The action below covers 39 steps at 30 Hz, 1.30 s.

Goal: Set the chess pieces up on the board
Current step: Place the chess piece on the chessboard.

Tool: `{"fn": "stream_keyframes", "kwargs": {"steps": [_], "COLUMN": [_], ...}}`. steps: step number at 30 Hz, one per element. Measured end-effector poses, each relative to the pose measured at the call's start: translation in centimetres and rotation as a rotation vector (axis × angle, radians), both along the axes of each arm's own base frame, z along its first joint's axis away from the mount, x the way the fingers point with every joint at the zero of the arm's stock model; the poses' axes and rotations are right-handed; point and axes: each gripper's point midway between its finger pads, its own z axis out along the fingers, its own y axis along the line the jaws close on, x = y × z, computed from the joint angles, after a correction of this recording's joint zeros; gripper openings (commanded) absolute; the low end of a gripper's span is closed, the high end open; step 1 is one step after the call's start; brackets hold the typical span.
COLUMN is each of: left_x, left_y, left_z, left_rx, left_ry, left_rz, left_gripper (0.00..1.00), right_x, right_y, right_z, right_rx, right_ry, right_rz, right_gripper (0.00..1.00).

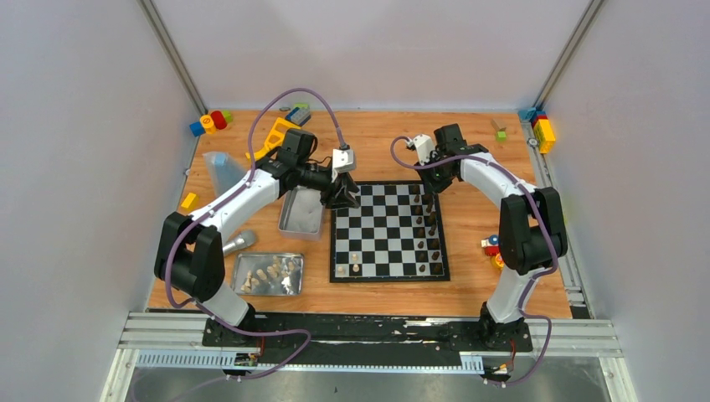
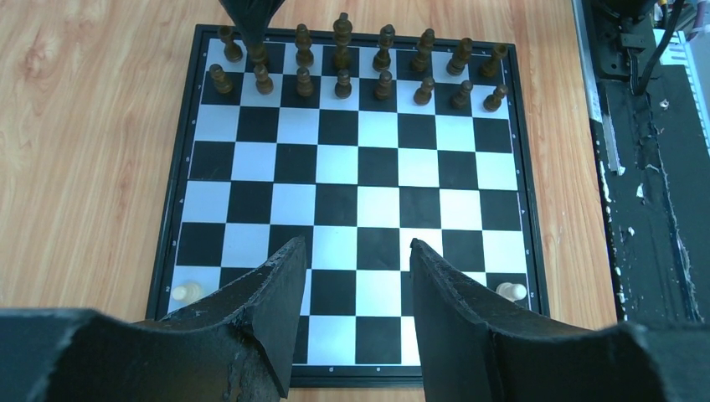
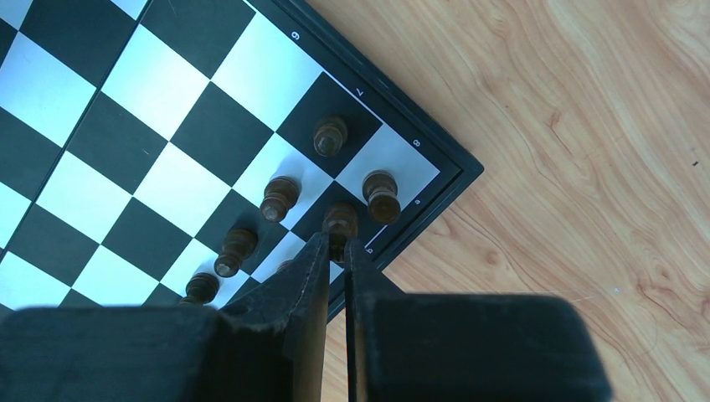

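The board [image 1: 389, 230] lies flat mid-table. Dark chess pieces [image 2: 342, 57] fill two rows along its right side, and a few cream ones [image 1: 356, 266] stand at its near left. In the left wrist view, two cream pieces [image 2: 186, 292] show near the edge by my fingers. My left gripper [image 2: 357, 244] hovers open over the board's left edge [image 1: 343, 194] with nothing between its fingers. My right gripper [image 3: 336, 243] is shut on the head of a dark piece [image 3: 341, 219] that stands in the outer row near the far right corner [image 1: 429, 201].
A metal tray [image 1: 251, 289] near the left arm's base holds several cream pieces. A second tray [image 1: 301, 219] sits by the board's left edge. Toy blocks lie in the far corners [image 1: 211, 122] [image 1: 542, 130] and right of the board [image 1: 491, 245]. A silver cylinder [image 1: 237, 244] lies at left.
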Motion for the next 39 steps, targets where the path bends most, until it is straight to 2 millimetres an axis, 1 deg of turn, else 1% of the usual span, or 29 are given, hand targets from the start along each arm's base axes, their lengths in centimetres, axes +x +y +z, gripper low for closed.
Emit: {"fn": "stream_keyframes", "kwargs": {"steps": [39], "left_x": [-0.24], "left_y": [0.13], "left_z": [-0.2], "left_rx": [0.008], "left_ry": [0.011], "left_rz": [-0.002], "left_gripper": [0.57], "right_x": [-0.21], "right_y": [-0.11], "right_z": [-0.07], "right_rx": [-0.007], "right_ry": [0.006], "right_rz": [0.009], "right_gripper": [0.0]}}
